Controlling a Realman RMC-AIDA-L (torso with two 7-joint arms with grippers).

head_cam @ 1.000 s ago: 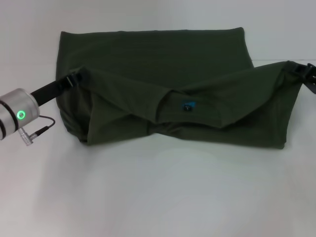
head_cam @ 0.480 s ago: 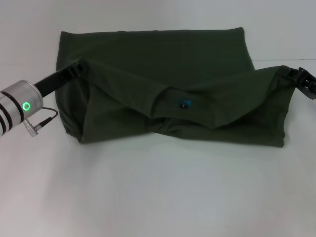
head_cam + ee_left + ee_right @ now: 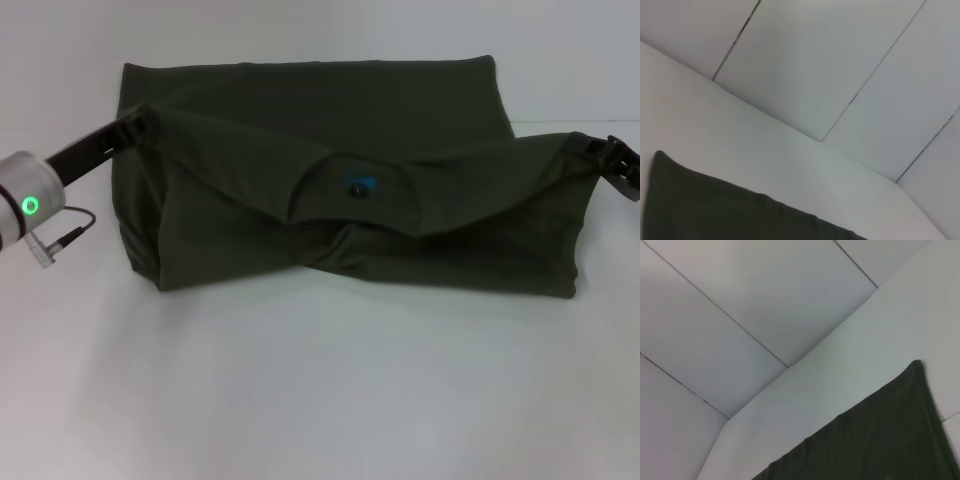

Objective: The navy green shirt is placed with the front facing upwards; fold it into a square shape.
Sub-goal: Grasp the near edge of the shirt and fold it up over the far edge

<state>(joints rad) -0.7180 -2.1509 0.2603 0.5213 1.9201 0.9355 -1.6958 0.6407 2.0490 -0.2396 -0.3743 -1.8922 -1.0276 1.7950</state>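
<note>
Two grippers, left (image 3: pixel 138 128) and right (image 3: pixel 592 148), pinch the navy green shirt's (image 3: pixel 330 120) raised corners.

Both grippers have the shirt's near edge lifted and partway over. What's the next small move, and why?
Probably carry both ends farther toward the shirt's far edge, keeping them level. The left gripper and right gripper each pinch an end of the lifted edge, which sags in the middle around the collar label and sits short of the far edge.
</note>
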